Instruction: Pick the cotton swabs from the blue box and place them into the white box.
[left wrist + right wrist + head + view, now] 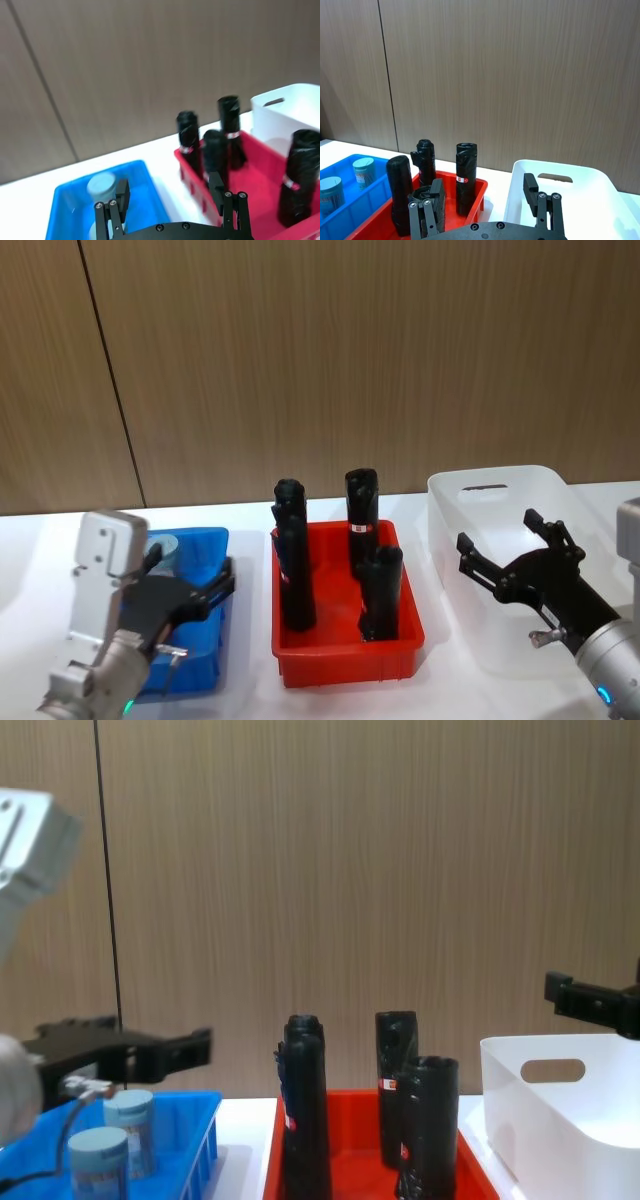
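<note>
Right end effector (500, 530) hangs wide open, holding nothing, over the white box (495, 477), maybe just parked where tubs must go. Left end effector (195, 572) is also wide open and empty, right above the blue box (195, 534), likely lined up to grab. Two cotton swabs (128, 1125) stand upright inside it, lids up, not yet picked.

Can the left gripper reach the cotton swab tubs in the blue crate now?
Probably yes: the left gripper hangs open over the bright blue plastic crate, and nothing covers the small clear cotton swab tubs with pale blue lids. The right gripper hovers over the glossy white plastic bin.
</note>
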